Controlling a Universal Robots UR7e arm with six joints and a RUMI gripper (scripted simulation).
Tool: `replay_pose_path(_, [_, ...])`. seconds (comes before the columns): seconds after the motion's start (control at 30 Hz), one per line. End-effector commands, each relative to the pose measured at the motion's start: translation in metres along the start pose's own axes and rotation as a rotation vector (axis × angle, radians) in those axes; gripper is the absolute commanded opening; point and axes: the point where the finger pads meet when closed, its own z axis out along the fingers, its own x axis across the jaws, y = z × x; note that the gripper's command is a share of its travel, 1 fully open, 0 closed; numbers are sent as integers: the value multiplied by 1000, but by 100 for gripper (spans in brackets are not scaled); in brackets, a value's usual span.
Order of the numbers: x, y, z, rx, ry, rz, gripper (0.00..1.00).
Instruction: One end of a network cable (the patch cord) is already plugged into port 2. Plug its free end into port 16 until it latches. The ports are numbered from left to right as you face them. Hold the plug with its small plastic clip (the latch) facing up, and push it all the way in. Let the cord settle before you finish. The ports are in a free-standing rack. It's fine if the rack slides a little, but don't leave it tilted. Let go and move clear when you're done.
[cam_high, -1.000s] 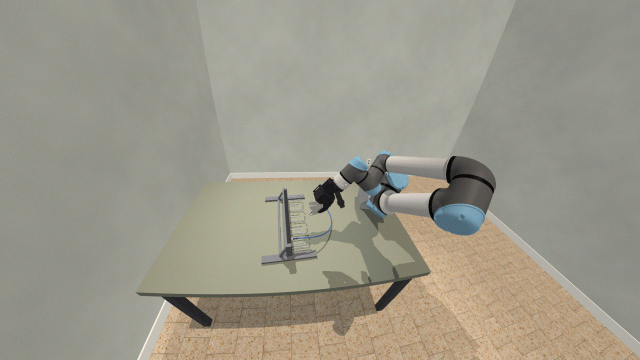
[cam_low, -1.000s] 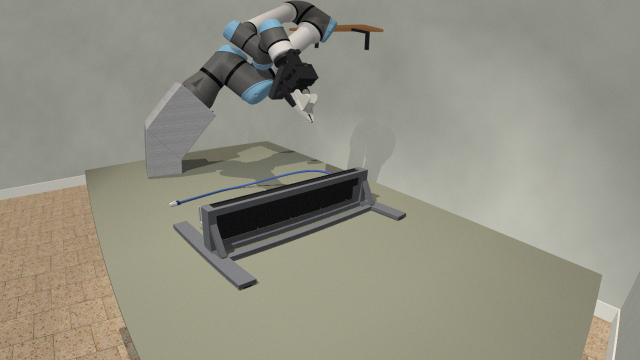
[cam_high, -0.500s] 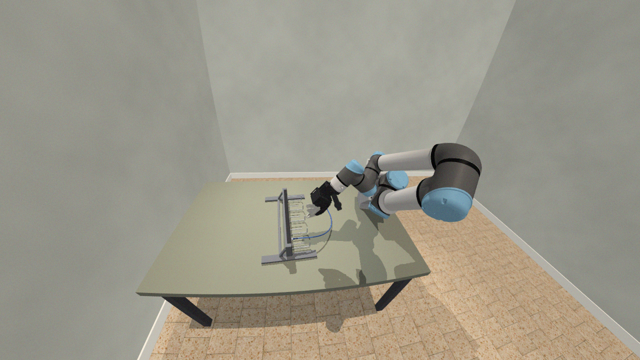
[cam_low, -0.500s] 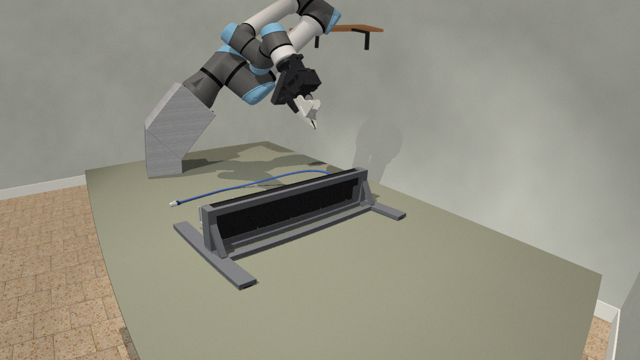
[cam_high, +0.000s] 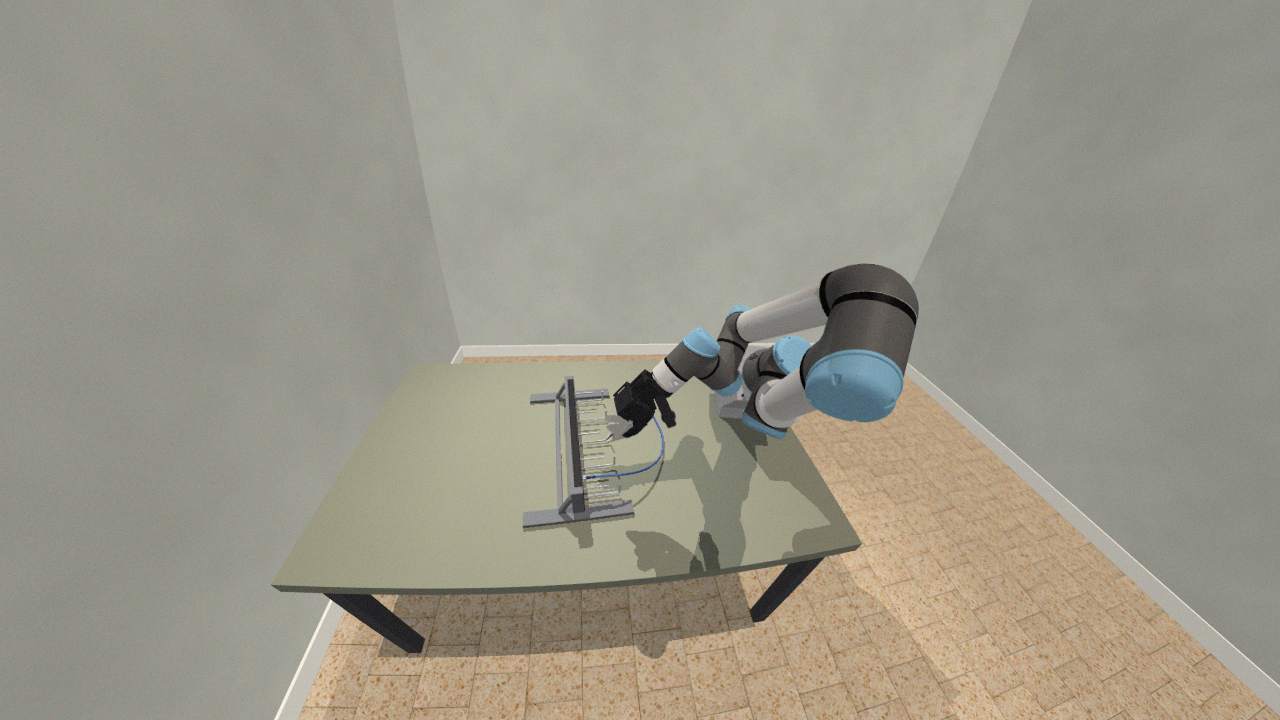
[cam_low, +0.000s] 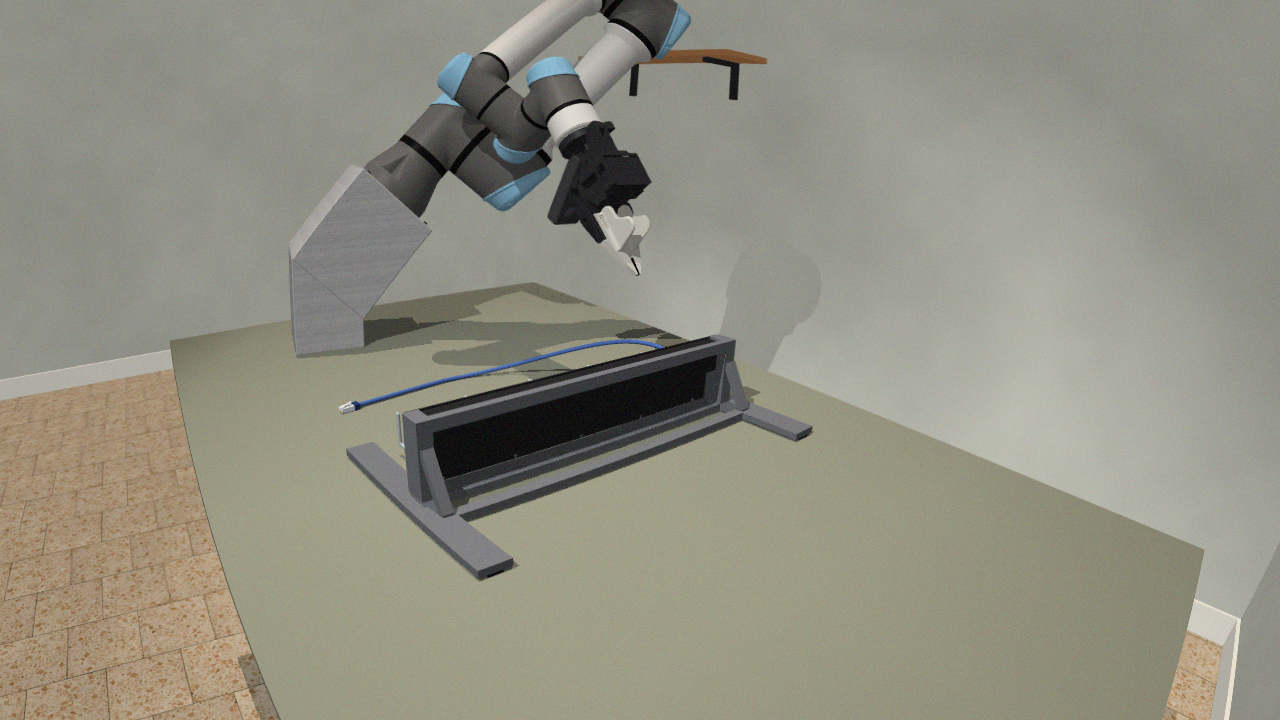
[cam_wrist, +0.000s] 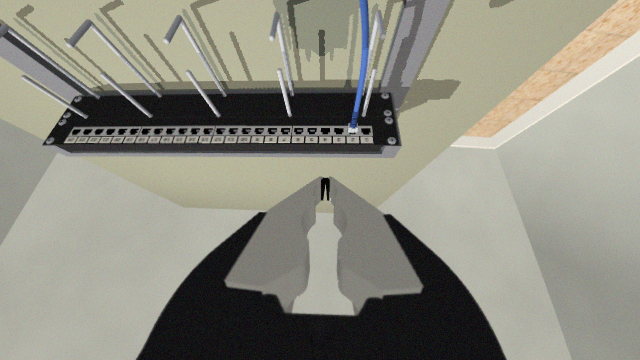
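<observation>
The grey free-standing rack stands upright on the table. Its black port panel shows upside down in the wrist view. The blue patch cord is plugged in at one end, in the second port from the right in that view. It curves over the table on the port side. Its free plug lies on the table near the rack's other end. My gripper is shut and empty, high above the table on the port side.
Thin grey cable-guide bars stick out from the rack's port side. The arm's grey base block stands at the table's back corner. A wooden shelf hangs on the wall behind the arm.
</observation>
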Motion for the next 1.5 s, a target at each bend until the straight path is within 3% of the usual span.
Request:
replay_pose_path(0.0, [0, 1, 13, -10, -3, 0, 0])
replay_pose_path(0.8, [0, 1, 56, -10, -3, 0, 0])
replay_pose_path(1.47, [0, 1, 65, -10, -3, 0, 0])
